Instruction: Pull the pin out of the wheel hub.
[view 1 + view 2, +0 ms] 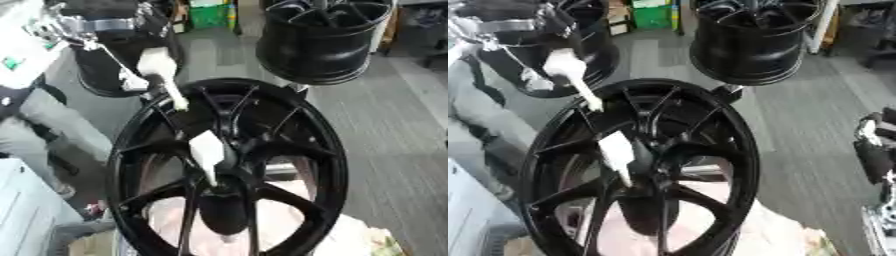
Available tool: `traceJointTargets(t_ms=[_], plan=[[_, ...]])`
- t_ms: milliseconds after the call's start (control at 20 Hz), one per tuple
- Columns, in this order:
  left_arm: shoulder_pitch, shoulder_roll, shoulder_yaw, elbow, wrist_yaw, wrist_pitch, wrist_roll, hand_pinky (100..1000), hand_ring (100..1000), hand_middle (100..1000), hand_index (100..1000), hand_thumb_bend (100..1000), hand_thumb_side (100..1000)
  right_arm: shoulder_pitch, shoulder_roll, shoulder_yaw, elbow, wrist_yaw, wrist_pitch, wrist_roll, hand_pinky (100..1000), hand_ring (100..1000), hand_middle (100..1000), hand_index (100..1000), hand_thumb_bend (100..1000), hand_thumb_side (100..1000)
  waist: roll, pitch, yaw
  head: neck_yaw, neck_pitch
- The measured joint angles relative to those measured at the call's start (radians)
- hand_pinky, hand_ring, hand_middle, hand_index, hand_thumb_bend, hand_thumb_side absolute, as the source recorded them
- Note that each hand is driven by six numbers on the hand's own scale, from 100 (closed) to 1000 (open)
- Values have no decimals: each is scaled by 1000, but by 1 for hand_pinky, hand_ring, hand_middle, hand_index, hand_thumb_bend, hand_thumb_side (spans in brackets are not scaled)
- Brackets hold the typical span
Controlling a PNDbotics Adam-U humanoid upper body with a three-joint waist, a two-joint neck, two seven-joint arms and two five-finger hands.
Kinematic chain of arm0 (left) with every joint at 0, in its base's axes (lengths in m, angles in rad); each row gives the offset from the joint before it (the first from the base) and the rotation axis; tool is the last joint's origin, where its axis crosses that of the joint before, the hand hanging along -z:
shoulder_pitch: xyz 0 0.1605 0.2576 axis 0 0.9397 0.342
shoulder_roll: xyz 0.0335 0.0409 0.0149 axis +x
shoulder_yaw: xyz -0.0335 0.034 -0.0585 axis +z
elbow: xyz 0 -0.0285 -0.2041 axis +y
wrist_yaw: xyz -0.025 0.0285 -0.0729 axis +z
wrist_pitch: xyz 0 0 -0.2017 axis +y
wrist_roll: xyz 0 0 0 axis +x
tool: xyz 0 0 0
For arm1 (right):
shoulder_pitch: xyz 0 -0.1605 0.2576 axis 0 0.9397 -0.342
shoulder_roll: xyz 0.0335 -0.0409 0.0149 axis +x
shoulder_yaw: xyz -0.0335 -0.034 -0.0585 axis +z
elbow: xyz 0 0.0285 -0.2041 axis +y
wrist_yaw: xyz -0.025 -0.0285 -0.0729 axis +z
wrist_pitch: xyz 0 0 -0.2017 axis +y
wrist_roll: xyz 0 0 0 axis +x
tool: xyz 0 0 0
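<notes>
Wheel: a black spoked wheel (229, 167) lies face up in the middle of the view.
Pins: two white pins show. One (207, 156) sits at the hub, just above the centre; the other (163, 74) is above the upper-left rim.
Hub pin axis: its long axis runs up and down the view, wide end up, narrow tip down into the hub, tilted slightly left at the top.
Upper pin axis: it slants from upper left to lower right, its thin tip in the air above the rim.
Left hand: the left hand (92, 22) is at the top left; whether its fingers hold the upper pin I cannot tell.
Right hand: the right hand (875, 150) shows only at the right edge of the right eye view, well apart from the wheel; its fingers cannot be made out.
Risk: a pull off the pin's axis could likely jam it in the hub or tip the lying wheel.
Risk two: a slipping pin could drop between the spokes.
Background: two more black wheels (322, 37) lie behind on the grey floor (394, 125).
</notes>
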Motion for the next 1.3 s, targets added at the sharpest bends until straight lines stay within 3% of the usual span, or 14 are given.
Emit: traceJointTargets(t_ms=[500, 650, 700, 750, 850, 900, 1050, 1250, 1300], plan=[[206, 145, 250, 211, -137, 18, -18, 580, 426, 564, 758, 301, 207, 10, 0, -11, 3, 0, 1, -7, 505, 686, 735, 791, 100, 491, -15, -3, 25, -8, 0], [271, 151, 320, 260, -187, 20, -20, 669, 553, 675, 823, 436, 243, 12, 1, -11, 4, 0, 1, -7, 505, 686, 735, 791, 100, 493, -16, -4, 27, -8, 0], [291, 151, 338, 269, -203, 20, -20, 705, 634, 742, 868, 511, 264, 12, 2, -11, 5, 0, 1, -7, 505, 686, 735, 791, 100, 494, -17, -4, 27, -8, 0], [308, 151, 353, 273, -221, 20, -20, 750, 712, 793, 899, 561, 346, 12, 2, -11, 5, 0, 1, -7, 505, 686, 735, 791, 100, 494, -19, -4, 26, -8, 0], [342, 151, 384, 276, -254, 20, -20, 812, 789, 861, 932, 575, 532, 13, 2, -11, 5, 0, 0, -7, 505, 686, 735, 791, 100, 494, -21, -4, 22, -8, 0], [357, 151, 402, 282, -270, 20, -20, 826, 804, 874, 936, 578, 560, 13, 3, -11, 5, 0, 0, -8, 505, 686, 735, 791, 100, 494, -22, -4, 21, -8, 0], [393, 150, 465, 304, -321, 20, -20, 827, 805, 871, 931, 525, 593, 13, 5, -11, 5, 0, 0, -9, 505, 686, 735, 791, 100, 494, -25, -3, 21, -8, 0], [435, 117, 557, 296, -388, 20, -20, 796, 759, 829, 891, 305, 532, 13, 11, -12, 5, 0, -1, -9, 505, 686, 735, 791, 100, 495, -31, -2, 21, -10, 0], [450, 102, 579, 284, -396, 18, -18, 795, 757, 827, 888, 290, 530, 13, 11, -13, 5, 0, -1, -9, 505, 686, 735, 791, 100, 495, -32, 0, 21, -11, 0]])
